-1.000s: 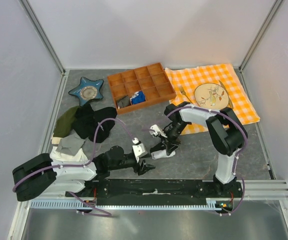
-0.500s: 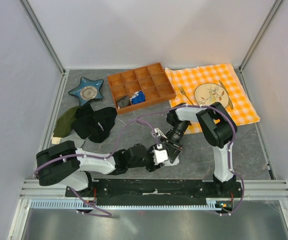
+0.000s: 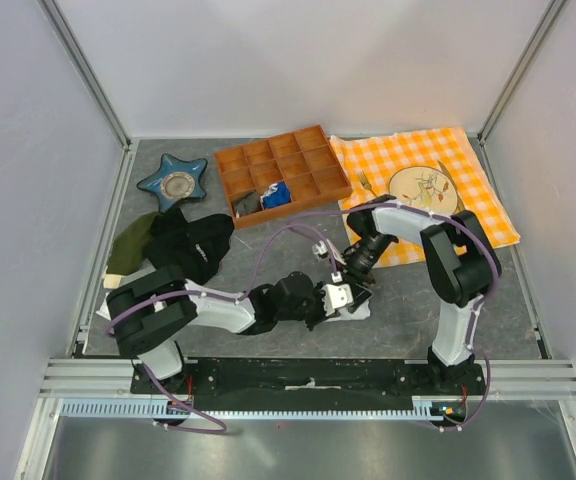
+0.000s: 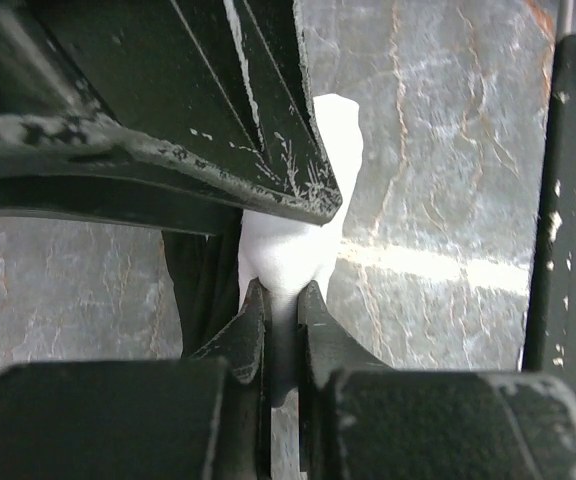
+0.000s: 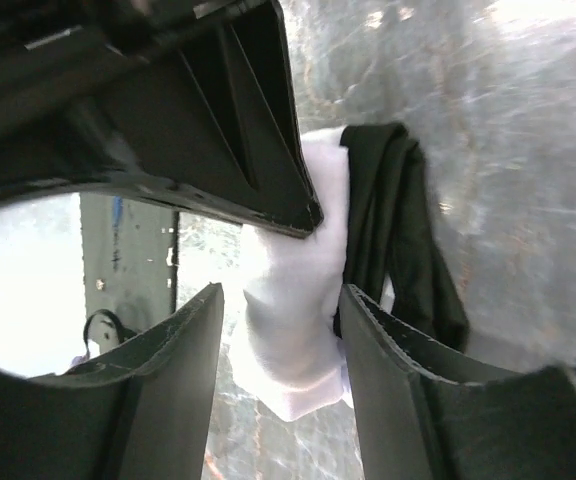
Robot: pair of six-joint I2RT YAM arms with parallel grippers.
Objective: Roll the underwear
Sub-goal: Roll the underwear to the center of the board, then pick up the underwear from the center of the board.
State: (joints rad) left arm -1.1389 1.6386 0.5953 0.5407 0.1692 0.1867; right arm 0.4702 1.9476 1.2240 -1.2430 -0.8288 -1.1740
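While the left end effector (image 4: 280, 298) pinches the white underwear (image 4: 303, 225) tight on the tabletop (image 4: 438, 150), the right end effector (image 5: 282, 305) stands parted, fabric between its fingers.

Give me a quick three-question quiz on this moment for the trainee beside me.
1. True or false: the left jaws are pinched shut on the white underwear.
2. Fill in: in the top view, the star dish lies to the ___ of the wooden tray.
3. The plate rests on: A) the star dish, B) the checked cloth, C) the wooden tray.
Key: 1 true; 2 left; 3 B.
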